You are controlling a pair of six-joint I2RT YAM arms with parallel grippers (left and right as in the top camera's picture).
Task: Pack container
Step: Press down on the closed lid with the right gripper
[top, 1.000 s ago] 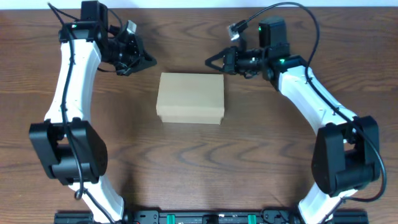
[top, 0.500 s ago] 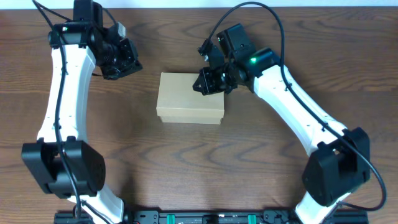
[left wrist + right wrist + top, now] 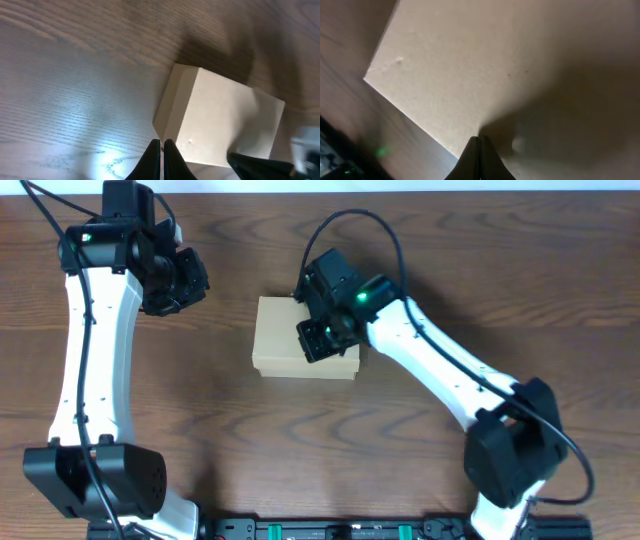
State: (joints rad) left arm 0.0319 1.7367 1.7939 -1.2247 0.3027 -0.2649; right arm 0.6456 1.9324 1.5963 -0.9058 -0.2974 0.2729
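Observation:
The container [image 3: 282,340] is a plain brown cardboard box lying shut in the middle of the table. My right gripper [image 3: 318,342] is shut and empty, with its tips over the middle of the near part of the box's lid. In the right wrist view the lid [image 3: 485,65] fills the frame and the shut fingers [image 3: 479,145] sit at it near one edge. My left gripper [image 3: 188,282] is shut and empty, apart from the box at the far left. The left wrist view shows its shut fingers [image 3: 162,150] with the box [image 3: 225,120] beyond them.
The table is dark brown wood [image 3: 300,440]. A white strip runs along its far edge [image 3: 400,185]. A black rail runs along the near edge [image 3: 330,530]. The right arm's dark fingers show at the lower right of the left wrist view [image 3: 260,164].
My right arm has swung left from beyond the box's far right corner to above its lid. My left arm has drawn a little further left, away from the box.

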